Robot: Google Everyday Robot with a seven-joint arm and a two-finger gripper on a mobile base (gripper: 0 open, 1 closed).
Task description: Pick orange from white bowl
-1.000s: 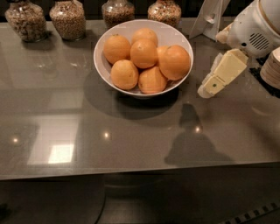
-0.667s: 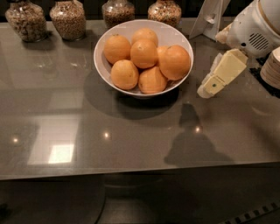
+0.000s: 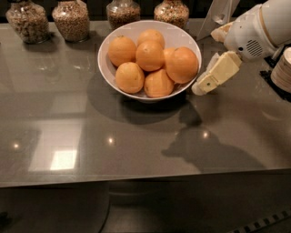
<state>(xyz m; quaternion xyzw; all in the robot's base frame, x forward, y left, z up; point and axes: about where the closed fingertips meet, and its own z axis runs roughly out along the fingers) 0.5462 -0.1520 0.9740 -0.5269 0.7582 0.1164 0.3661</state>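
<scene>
The white bowl (image 3: 113,43) stands on the grey-brown table at the back centre. It holds several oranges. The orange (image 3: 183,64), the biggest one, lies at the bowl's right side against the rim. My gripper (image 3: 208,78), cream-coloured on a white arm, reaches in from the right. It points down and left. Its tip is just outside the bowl's right rim, well above the table and level with the big orange. It holds nothing that I can see.
Several glass jars of grain (image 3: 70,19) line the table's back edge behind the bowl. A stack of pale dishes (image 3: 284,68) sits at the far right. A white upright object (image 3: 218,13) stands behind the arm. The table's front edge (image 3: 136,179) runs across below.
My gripper has moved a little to the left, closer to the bowl's right rim. The bowl and the oranges have not moved.
</scene>
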